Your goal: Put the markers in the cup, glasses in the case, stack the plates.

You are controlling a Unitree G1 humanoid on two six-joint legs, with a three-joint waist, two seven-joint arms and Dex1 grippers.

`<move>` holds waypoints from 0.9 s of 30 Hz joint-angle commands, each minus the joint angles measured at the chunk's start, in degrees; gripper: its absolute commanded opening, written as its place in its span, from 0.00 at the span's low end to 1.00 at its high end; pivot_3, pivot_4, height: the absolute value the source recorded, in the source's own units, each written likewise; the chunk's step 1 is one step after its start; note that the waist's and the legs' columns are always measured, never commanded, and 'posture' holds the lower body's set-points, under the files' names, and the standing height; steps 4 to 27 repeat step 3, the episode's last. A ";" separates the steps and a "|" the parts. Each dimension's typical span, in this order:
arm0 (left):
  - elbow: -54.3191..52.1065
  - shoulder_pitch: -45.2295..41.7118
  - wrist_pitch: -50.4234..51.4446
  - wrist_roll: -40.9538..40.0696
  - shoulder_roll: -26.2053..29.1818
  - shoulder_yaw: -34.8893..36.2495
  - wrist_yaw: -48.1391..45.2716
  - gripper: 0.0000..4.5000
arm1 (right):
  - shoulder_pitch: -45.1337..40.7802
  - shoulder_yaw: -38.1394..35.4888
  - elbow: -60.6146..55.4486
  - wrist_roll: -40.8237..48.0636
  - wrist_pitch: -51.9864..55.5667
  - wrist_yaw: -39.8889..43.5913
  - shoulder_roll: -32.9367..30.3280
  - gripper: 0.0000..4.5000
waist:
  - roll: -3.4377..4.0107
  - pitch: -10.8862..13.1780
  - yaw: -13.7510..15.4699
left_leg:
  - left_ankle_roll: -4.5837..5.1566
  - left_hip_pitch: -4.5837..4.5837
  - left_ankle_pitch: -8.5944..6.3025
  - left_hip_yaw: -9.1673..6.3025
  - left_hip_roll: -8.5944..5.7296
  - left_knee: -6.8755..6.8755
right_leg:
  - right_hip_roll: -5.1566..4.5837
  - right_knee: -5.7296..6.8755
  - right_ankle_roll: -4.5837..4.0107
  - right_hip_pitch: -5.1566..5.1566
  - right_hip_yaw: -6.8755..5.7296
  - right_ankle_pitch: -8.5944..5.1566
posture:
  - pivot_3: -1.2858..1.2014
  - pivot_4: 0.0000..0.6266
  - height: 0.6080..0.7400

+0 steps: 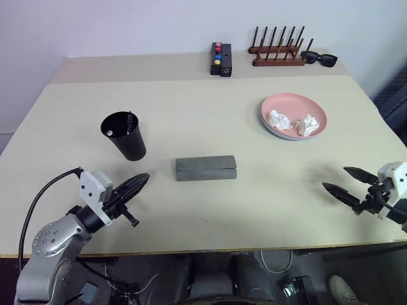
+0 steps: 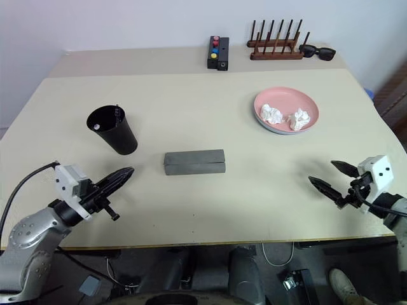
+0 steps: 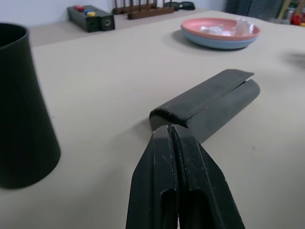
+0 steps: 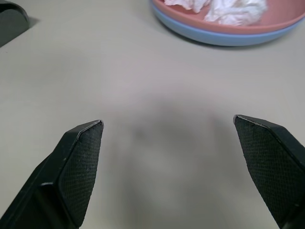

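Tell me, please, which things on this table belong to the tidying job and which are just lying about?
Job things:
- black cup holding the markers
- grey glasses case, lid shut
- pink plate stacked on the blue plate

Lying about:
- black button box
- wooden peg rack
- black sunglasses
- crumpled tissues on the pink plate

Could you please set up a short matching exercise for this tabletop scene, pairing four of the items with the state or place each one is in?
Things:
1. cup
2. case
3. pink plate
4. sunglasses

States or places:
A. lid closed, lying in the middle of the table
B. at the far edge, beside the wooden rack
C. stacked on the blue plate, holding crumpled tissue
D. upright, with markers standing inside

Pairs: 1-D, 2-A, 3-C, 4-B
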 commanded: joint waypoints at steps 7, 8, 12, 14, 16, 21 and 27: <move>-1.22 2.88 -2.64 0.79 -0.41 0.41 0.04 0.00 | -0.80 0.18 -2.16 0.32 -0.22 -0.47 0.35 0.99 | 0.11 -0.07 0.00 | 0.03 0.11 -0.02 0.01 0.05 -0.18 | 0.01 -0.23 0.00 0.15 -0.01 0.00 | 0.52 0.24 1.00; -1.22 2.88 -2.64 0.79 -0.41 0.41 0.04 0.00 | -0.80 0.18 -2.16 0.32 -0.22 -0.47 0.35 0.99 | 0.11 -0.07 0.00 | 0.03 0.11 -0.02 0.01 0.05 -0.18 | 0.01 -0.23 0.00 0.15 -0.01 0.00 | 0.52 0.24 1.00; -1.22 2.88 -2.64 0.79 -0.41 0.41 0.04 0.00 | -0.80 0.18 -2.16 0.32 -0.22 -0.47 0.35 0.99 | 0.11 -0.07 0.00 | 0.03 0.11 -0.02 0.01 0.05 -0.18 | 0.01 -0.23 0.00 0.15 -0.01 0.00 | 0.52 0.24 1.00; -1.22 2.88 -2.64 0.79 -0.41 0.41 0.04 0.00 | -0.80 0.18 -2.16 0.32 -0.22 -0.47 0.35 0.99 | 0.11 -0.07 0.00 | 0.03 0.11 -0.02 0.01 0.05 -0.18 | 0.01 -0.23 0.00 0.15 -0.01 0.00 | 0.52 0.24 1.00; -1.22 2.88 -2.64 0.79 -0.41 0.41 0.04 0.00 | -0.80 0.18 -2.16 0.32 -0.22 -0.47 0.35 0.99 | 0.11 -0.07 0.00 | 0.03 0.11 -0.02 0.01 0.05 -0.18 | 0.01 -0.23 0.00 0.15 -0.01 0.00 | 0.52 0.24 1.00; -1.22 2.88 -2.64 0.79 -0.41 0.41 0.04 0.00 | -0.80 0.18 -2.16 0.32 -0.22 -0.47 0.35 0.99 | 0.11 -0.07 0.00 | 0.03 0.11 -0.02 0.01 0.05 -0.18 | 0.01 -0.23 0.00 0.15 -0.01 0.00 | 0.52 0.24 1.00; -1.22 2.88 -2.64 0.79 -0.41 0.41 0.04 0.00 | -0.80 0.18 -2.16 0.32 -0.22 -0.47 0.35 0.99 | 0.11 -0.07 0.00 | 0.03 0.11 -0.02 0.01 0.05 -0.18 | 0.01 -0.23 0.00 0.15 -0.01 0.00 | 0.52 0.24 1.00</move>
